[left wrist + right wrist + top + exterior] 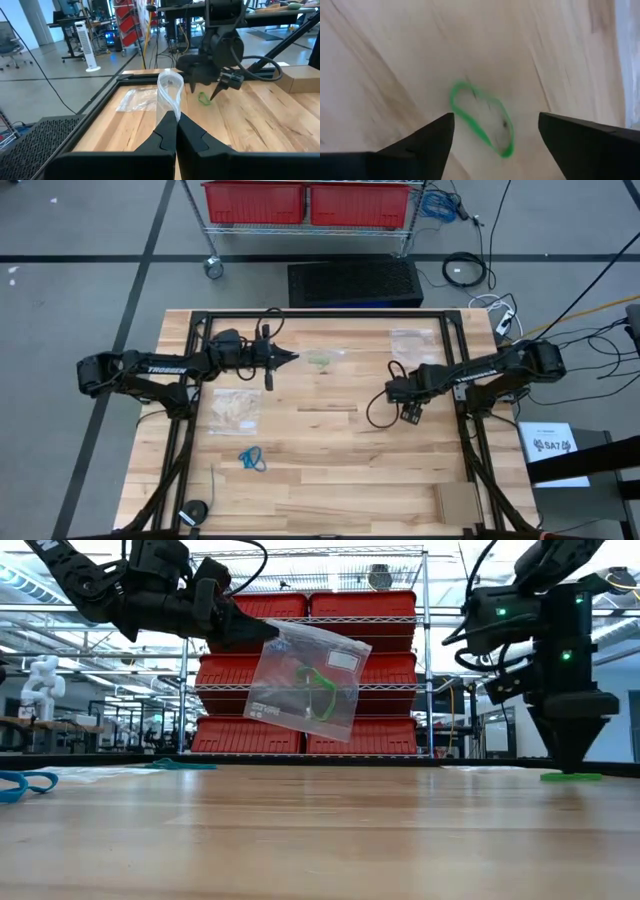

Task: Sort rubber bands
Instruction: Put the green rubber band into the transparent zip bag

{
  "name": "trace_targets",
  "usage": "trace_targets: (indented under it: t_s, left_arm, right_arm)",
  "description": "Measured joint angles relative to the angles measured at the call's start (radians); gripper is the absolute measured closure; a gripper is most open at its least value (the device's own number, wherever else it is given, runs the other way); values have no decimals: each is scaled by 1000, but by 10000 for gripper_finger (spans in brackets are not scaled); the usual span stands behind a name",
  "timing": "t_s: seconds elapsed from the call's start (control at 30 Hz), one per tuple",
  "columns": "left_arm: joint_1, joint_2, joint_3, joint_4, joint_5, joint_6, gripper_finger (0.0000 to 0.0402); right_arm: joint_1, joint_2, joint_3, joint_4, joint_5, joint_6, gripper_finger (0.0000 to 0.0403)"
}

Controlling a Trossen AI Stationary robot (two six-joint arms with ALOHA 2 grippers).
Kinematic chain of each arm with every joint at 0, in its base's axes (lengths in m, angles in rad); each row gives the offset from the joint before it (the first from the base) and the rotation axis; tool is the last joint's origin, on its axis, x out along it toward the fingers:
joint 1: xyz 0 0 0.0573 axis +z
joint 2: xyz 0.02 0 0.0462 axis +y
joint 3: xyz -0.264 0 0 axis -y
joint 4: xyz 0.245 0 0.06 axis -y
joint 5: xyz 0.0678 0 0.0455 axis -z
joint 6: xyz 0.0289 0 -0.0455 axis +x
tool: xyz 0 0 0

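The right gripper point(495, 135), jaws spread wide, hangs directly over a green rubber band point(481, 119) lying flat on the bench point(330, 470), its length running slantwise between them, while the left gripper point(175, 117) pinches a clear bag point(305, 678) aloft.

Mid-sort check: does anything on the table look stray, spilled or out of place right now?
One light green rubber band lies loose on the bare wood, outside any bag, directly under the open right gripper. The left gripper holds a clear zip bag in the air, with green bands inside. Blue bands also lie unbagged near the table's front left.
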Motion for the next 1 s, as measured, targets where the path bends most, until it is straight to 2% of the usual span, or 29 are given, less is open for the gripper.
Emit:
trace_targets:
  t_s: [0.17,0.4,0.5,0.67,0.73,0.8,1.0]
  left_arm:
    - [0,0,0,0,0,0,401]
    - [0,0,-1,-5,0,9,401]
    - [1,0,0,1,0,28,401]
    - [10,-1,21,7,0,52,401]
    - [13,-1,23,2,4,51,401]
    - [14,-1,23,0,9,47,401]
    - [13,-1,18,-18,11,19,401]
  right_arm:
    - [-52,3,-48,118,-61,-70,131]
    - [-87,38,-50,129,-141,-91,166]
    - [-81,38,-50,134,-156,-68,215]
    - [-59,39,-48,154,-186,-22,358]
    - [-42,42,-29,151,-185,-14,390]
    - [-30,47,-3,155,-187,4,390]
    - [-15,47,118,307,-197,-7,400]
